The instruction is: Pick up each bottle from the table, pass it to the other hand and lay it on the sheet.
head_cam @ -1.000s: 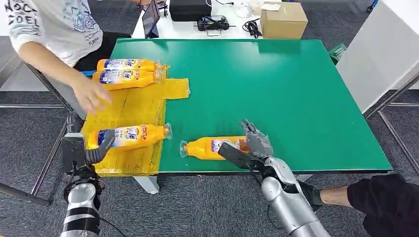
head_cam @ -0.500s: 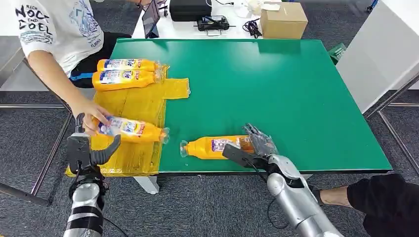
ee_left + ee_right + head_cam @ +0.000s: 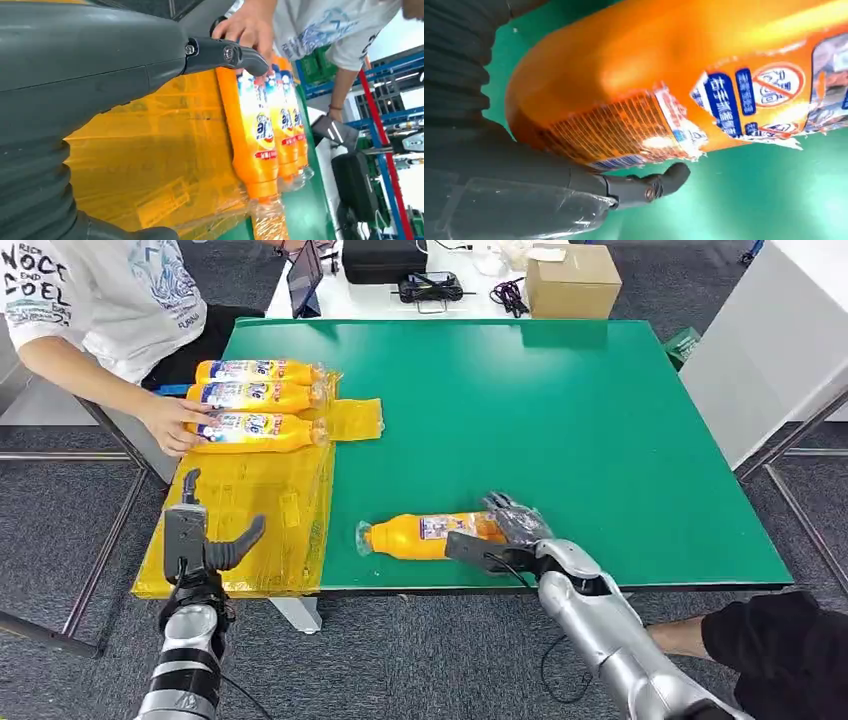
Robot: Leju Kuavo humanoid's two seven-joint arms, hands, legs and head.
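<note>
Lying crosswise near the table's front edge, the bottle points its cap toward the sheet; the right hand clasps its base; the left hand waits empty, fingers apart.

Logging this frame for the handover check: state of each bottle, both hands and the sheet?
Bottle on the green table: lying on its side, cap toward the sheet, gripped at its base by the right hand.
Left hand: open, holding nothing, above the sheet's near edge.
Three bottles on the sheet: lying side by side at the far end; a person's hand touches the nearest.
Yellow sheet: spread flat, overhanging the table's left edge.
</note>
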